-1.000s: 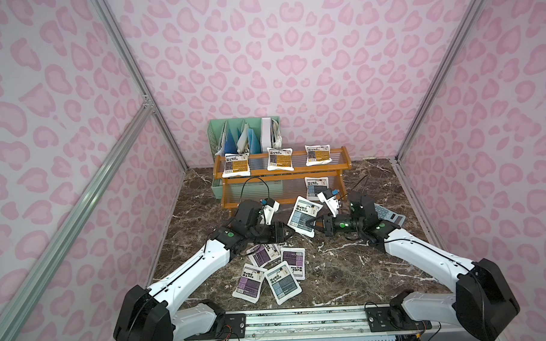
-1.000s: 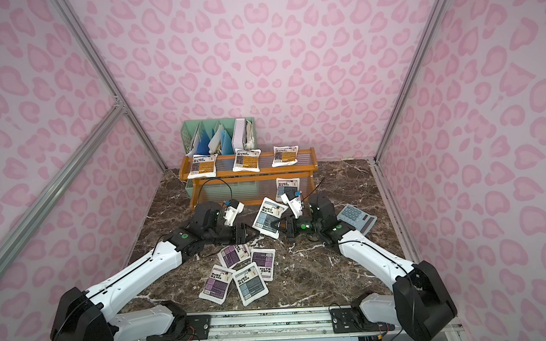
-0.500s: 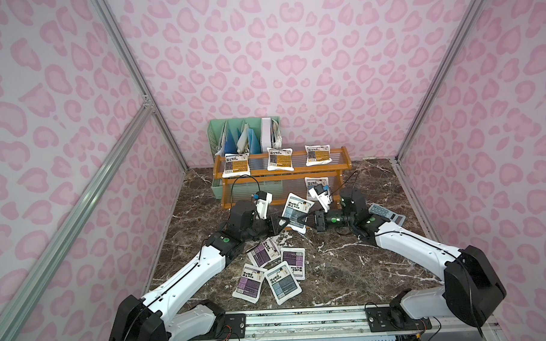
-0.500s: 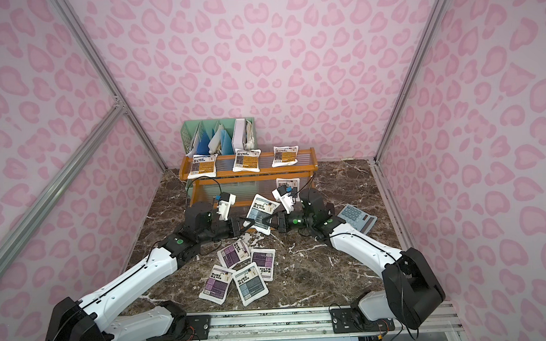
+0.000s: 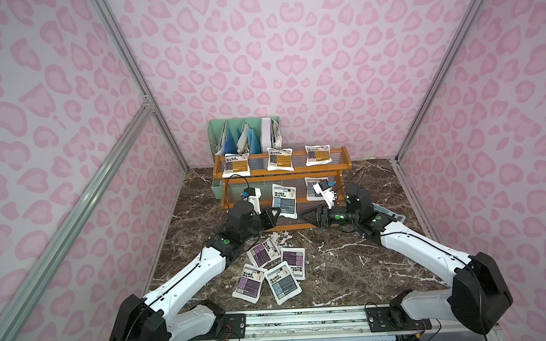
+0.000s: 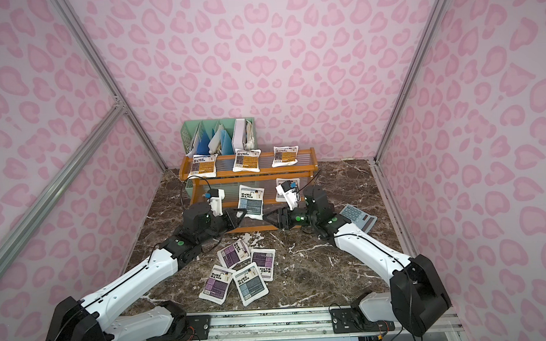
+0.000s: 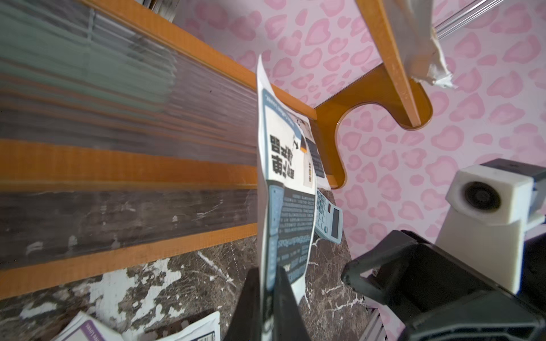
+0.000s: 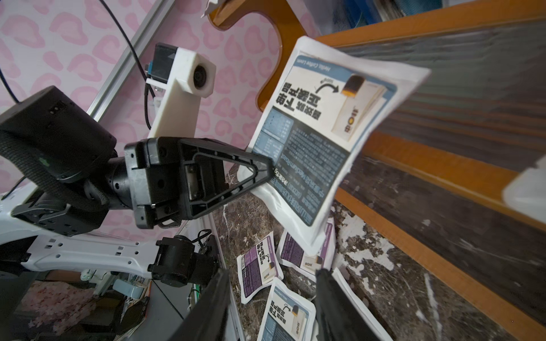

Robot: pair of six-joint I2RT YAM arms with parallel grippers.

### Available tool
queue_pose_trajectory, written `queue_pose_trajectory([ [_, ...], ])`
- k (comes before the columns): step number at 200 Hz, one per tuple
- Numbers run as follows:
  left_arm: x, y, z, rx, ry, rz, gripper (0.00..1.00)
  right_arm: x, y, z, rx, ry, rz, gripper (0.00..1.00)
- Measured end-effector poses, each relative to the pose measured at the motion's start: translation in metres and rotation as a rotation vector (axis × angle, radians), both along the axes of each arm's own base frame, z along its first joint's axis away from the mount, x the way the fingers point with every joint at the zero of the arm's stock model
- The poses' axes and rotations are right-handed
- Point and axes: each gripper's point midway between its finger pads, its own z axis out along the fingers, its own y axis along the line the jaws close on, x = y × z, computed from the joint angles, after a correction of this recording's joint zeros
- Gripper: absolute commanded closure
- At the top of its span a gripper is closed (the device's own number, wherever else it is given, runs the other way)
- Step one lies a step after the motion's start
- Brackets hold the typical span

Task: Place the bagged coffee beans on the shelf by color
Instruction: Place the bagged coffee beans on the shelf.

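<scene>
Now, left jaws clamped on blue-grey pouch (image 5: 284, 202), right jaws apart, calculator (image 6: 359, 217) beside, shelf (image 5: 297, 173) behind.

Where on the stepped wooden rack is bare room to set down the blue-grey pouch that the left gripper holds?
The middle tier of the orange-brown stepped rack is bare from its left post to the other blue-grey pouch at its right end. The lowest tier looks bare too. The top tier is crowded: three orange-labelled pouches.

mid-shelf pouch (image 5: 309, 193) half hidden, calculator (image 5: 392, 215) partly behind r arm (image 5: 424, 250)
</scene>
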Motion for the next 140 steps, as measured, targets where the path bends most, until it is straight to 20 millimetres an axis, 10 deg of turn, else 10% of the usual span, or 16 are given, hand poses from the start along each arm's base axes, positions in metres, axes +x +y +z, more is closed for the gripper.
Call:
queue_pose_trajectory([
  [119, 0.052, -0.010, -0.020, 0.058, 0.003, 0.088, 1.00, -0.007, -0.052, -0.005, -0.011, -0.009, -0.132, 0.53],
  [140, 0.057, -0.011, -0.025, 0.066, 0.010, 0.097, 0.83, -0.009, -0.054, -0.005, -0.008, -0.009, -0.135, 0.54],
])
